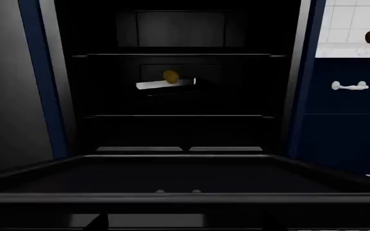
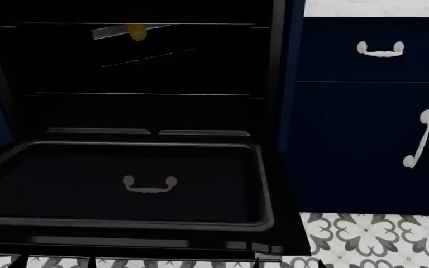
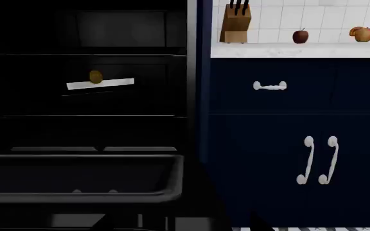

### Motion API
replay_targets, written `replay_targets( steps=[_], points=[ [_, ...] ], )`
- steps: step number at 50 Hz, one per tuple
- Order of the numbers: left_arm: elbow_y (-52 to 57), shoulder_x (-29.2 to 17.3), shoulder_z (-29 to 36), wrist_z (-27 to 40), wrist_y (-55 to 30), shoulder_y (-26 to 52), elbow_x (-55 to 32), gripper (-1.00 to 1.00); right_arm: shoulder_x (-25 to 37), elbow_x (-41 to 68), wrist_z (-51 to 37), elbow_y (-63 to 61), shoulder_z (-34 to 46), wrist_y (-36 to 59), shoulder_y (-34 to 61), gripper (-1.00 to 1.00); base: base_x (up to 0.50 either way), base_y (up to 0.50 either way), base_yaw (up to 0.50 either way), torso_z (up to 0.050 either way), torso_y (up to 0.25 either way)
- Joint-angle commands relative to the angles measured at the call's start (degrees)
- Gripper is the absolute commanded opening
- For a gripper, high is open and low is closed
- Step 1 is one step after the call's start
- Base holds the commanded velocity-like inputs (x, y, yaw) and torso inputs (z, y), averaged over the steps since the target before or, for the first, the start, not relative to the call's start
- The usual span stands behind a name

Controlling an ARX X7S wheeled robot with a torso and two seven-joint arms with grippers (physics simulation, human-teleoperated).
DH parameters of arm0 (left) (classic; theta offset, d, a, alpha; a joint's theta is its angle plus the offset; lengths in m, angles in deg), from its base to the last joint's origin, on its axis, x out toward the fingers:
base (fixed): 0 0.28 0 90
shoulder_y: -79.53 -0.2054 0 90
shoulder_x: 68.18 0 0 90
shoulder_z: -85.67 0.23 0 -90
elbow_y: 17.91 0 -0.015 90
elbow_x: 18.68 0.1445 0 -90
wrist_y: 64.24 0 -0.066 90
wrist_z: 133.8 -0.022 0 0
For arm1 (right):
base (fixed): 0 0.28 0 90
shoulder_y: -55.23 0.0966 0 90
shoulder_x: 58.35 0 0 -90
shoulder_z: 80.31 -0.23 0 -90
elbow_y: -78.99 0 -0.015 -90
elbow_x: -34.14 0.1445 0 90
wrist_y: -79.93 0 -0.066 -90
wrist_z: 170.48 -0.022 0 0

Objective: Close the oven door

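Observation:
The oven door (image 2: 65,184) lies fully open and flat, glossy black inner face up. The small white handle (image 2: 149,185) of the drawer beneath the oven shows through the dark glass. The door fills the lower part of the left wrist view (image 1: 172,175) and the lower left of the right wrist view (image 3: 75,175). Both grippers sit low, in front of the door's outer edge. Only dark finger tips of my left gripper (image 1: 178,224) and right gripper (image 3: 181,224) show, set wide apart with nothing between them. In the head view the left gripper's tips (image 2: 56,261) poke out under the door's front edge.
Inside the oven cavity are wire racks (image 2: 140,95) and a tray with a yellow item (image 2: 136,32). To the right stand a navy drawer (image 2: 379,50), navy cabinet doors with long white handles (image 2: 422,139), and a counter with a knife block (image 3: 235,24) and apples (image 3: 300,36). Patterned floor tiles (image 2: 371,240) lie below.

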Motion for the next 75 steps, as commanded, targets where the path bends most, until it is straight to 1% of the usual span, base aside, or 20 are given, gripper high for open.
replay_targets(
  steps=[1,3,6,9,10,11,13,18,21,44,75],
  points=[
    [0.0,-0.6,0.0,0.6,0.0,0.0,-0.6,1.00,0.5,0.5,-0.7,0.0,0.7,0.0,0.0,1.00,0.00,0.00,0.00,0.000,0.000],
    [0.2,-1.0,1.1,0.3,0.2,-0.1,-1.3,1.00,0.9,0.8,-1.4,0.7,1.1,-0.3,0.3,1.00,0.00,0.00,0.00,0.000,0.000],
    [-1.1,-1.3,1.5,3.4,3.3,0.1,-0.2,1.00,1.5,1.8,-2.2,0.8,1.8,-0.5,0.4,1.00,0.00,0.00,0.00,0.000,0.000],
    [-0.2,-1.9,2.5,5.3,1.3,0.1,1.0,1.00,2.0,1.4,-3.3,1.0,2.7,-0.7,0.4,1.00,0.00,0.00,0.00,0.000,0.000],
    [1.2,-2.3,2.8,2.9,-1.5,-0.2,-1.9,1.00,2.1,1.3,-3.6,1.3,2.9,-1.1,0.5,1.00,0.00,0.00,0.00,0.000,0.000],
    [1.4,-2.3,2.8,4.1,-1.2,-0.3,-1.0,1.00,2.3,1.4,-3.8,1.5,3.0,-1.2,0.6,1.00,0.00,0.00,0.00,0.000,0.000],
    [1.6,-2.6,2.7,3.6,-2.4,-0.3,-2.7,1.00,2.5,1.7,-4.1,2.1,3.2,-1.7,0.7,1.00,0.00,0.00,0.00,0.000,0.000],
    [1.6,-3.0,2.8,5.1,-3.8,0.1,-3.1,1.00,3.0,1.9,-5.0,1.7,3.9,-1.8,0.6,1.00,0.00,0.00,0.00,-0.005,0.000],
    [2.4,-3.5,4.1,4.9,-2.1,-0.7,-2.6,1.00,3.3,2.1,-5.3,1.8,4.3,-1.8,0.7,1.00,0.00,0.00,0.00,-0.048,0.000],
    [0.9,-4.8,4.8,8.6,-2.1,0.4,-3.8,1.00,5.0,3.9,-6.7,1.8,6.5,-2.3,1.1,1.00,0.00,0.00,0.00,-0.050,0.000],
    [0.3,-6.6,7.7,10.0,-2.2,0.8,-5.2,1.00,6.9,5.2,-8.6,1.5,8.8,-1.5,1.5,1.00,0.00,0.00,0.00,-0.050,0.000]
  ],
)
